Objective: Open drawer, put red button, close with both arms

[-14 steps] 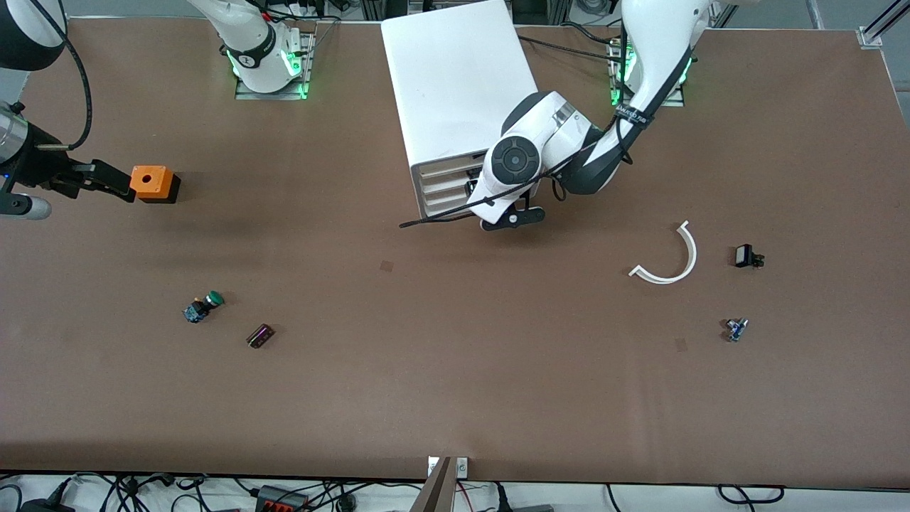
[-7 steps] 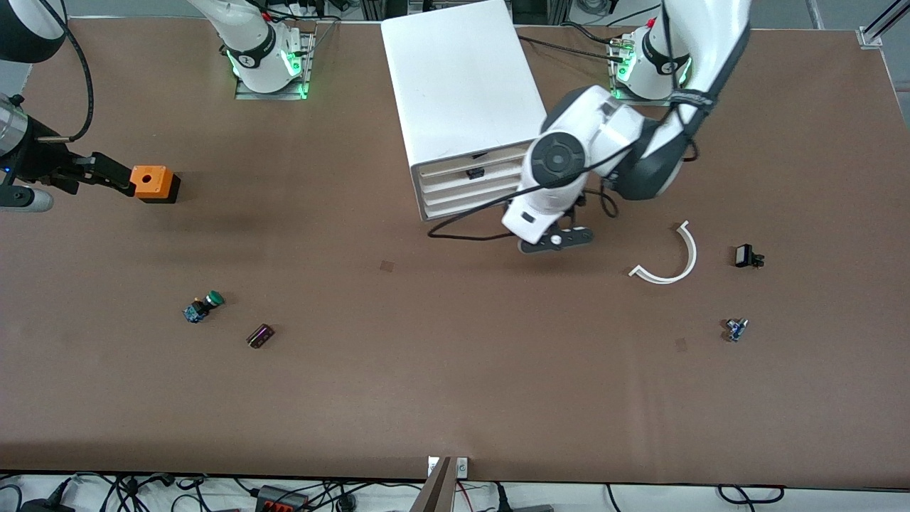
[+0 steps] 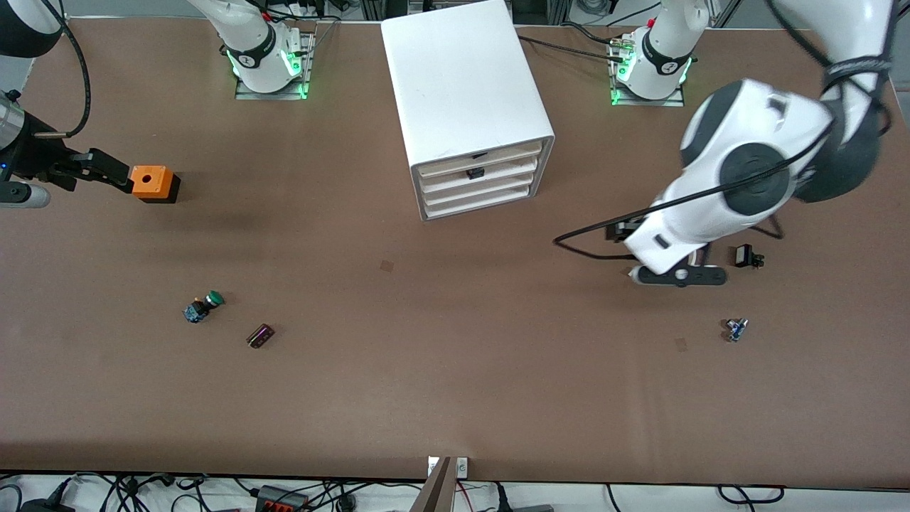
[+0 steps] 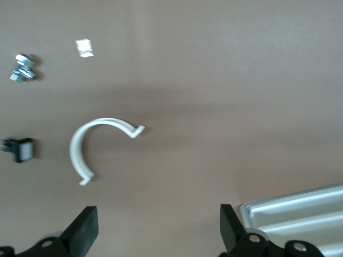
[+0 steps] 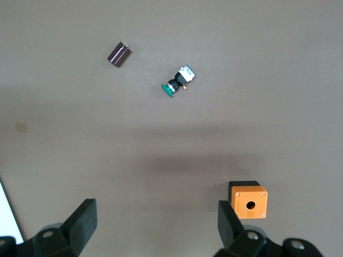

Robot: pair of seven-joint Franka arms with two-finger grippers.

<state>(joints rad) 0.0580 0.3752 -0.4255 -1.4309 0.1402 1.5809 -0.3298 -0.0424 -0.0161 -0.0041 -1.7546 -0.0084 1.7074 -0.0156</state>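
Well, can't make out the red button. Shallow white plastic drawer (image 3: 498, 169) sits second from top in white boxy cabinet (image 3: 462, 78), top-centre. Left gripper (image 4: 155, 231) spread empty above white curved plastic strip (image 4: 80, 144); right gripper (image 5: 155, 225) spread empty by orange box (image 5: 248, 199).

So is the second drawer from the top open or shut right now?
Shut: the drawer sits flush with the other three fronts of the white cabinet, nothing sliding out.

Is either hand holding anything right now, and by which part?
Nothing is held. The left hand is open over the white curved plastic strip; the right hand is open beside the orange box.
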